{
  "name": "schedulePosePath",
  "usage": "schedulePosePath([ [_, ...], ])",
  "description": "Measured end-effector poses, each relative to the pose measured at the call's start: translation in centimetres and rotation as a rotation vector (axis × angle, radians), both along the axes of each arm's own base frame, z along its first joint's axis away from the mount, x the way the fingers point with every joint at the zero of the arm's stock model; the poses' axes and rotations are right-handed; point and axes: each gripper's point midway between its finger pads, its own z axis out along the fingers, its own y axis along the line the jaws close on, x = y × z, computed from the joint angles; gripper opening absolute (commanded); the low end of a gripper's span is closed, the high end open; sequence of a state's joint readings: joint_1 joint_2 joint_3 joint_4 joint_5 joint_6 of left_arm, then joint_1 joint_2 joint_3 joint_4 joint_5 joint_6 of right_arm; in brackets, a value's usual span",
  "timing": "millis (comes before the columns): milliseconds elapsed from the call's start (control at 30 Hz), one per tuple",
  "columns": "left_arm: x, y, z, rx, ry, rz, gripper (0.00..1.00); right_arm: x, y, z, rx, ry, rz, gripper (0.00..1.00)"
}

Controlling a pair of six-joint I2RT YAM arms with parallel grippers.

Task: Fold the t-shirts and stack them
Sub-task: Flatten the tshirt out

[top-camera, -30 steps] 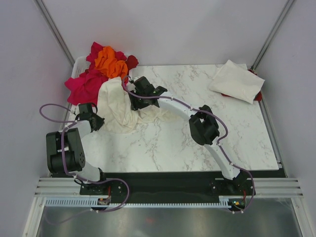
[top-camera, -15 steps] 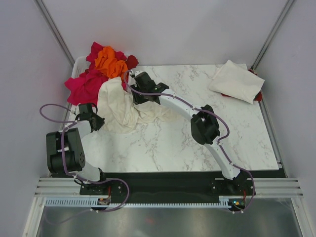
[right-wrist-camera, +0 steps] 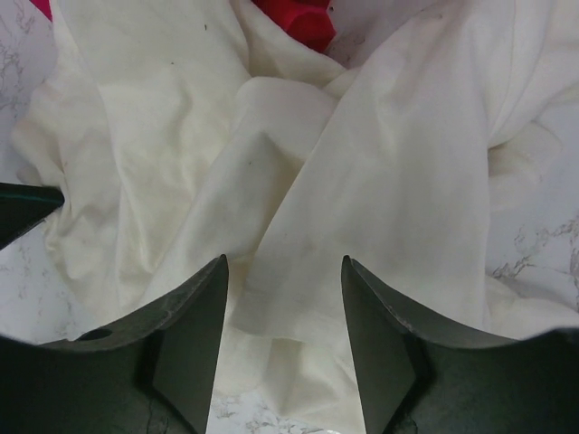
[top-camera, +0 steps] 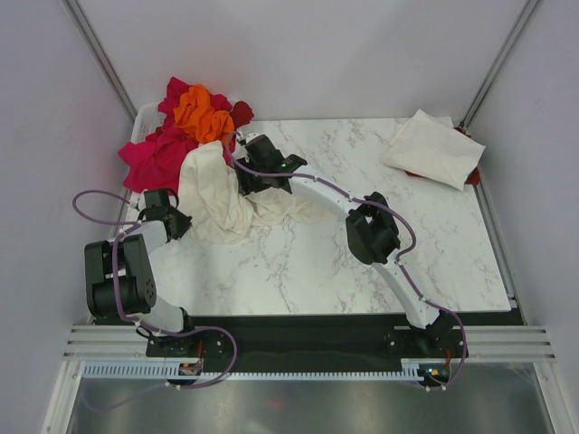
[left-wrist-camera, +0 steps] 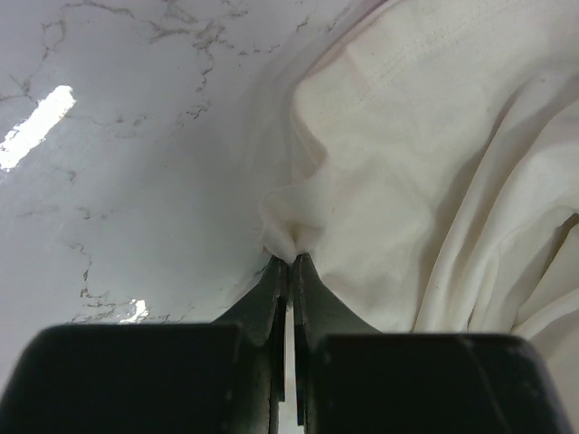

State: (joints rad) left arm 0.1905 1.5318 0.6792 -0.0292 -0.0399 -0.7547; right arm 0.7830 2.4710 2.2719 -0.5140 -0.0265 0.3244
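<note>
While left gripper [left-wrist-camera: 288,260] pinches shut on the cream t-shirt [left-wrist-camera: 425,154], right gripper [right-wrist-camera: 283,262] hangs open and empty just above it; apparently the spreading step, and next a grasp on cloth between its jaws.

The top camera hangs high over the near edge, looking down across the whole marble table [top-camera: 298,271]. Both wrist cameras sit very close, angled forward and down onto the cream t-shirt [top-camera: 213,194] [left-wrist-camera: 434,163] [right-wrist-camera: 389,163], which all three views share.

Mostly covered things
At 1 o'clock a red shirt [top-camera: 471,177] peeks from under a folded cream shirt [top-camera: 432,147]; at 11, piled shirts [top-camera: 199,113] bury most of a white basket [top-camera: 142,115].
</note>
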Motion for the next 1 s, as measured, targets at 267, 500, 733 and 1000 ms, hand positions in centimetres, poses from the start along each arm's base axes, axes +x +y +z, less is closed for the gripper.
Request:
schedulePosePath([
  [267, 0.1, -0.2, 0.0, -0.007, -0.006, -0.006, 0.02, -0.3, 0.5, -0.1, 0.006, -0.002, 0.006, 0.47],
  [500, 0.1, -0.3, 0.0, -0.011, -0.009, -0.01, 0.02, -0.5, 0.5, -0.2, 0.005, 0.002, 0.001, 0.21],
  [733, 0.1, -0.3, 0.0, -0.011, -0.009, -0.01, 0.02, -0.6, 0.3, -0.8, -0.006, 0.012, -0.002, 0.0],
  [1000, 0.1, -0.3, 0.0, -0.011, -0.011, -0.011, 0.02, 0.1, -1.7, 0.1, -0.054, -0.018, -0.045, 0.0],
])
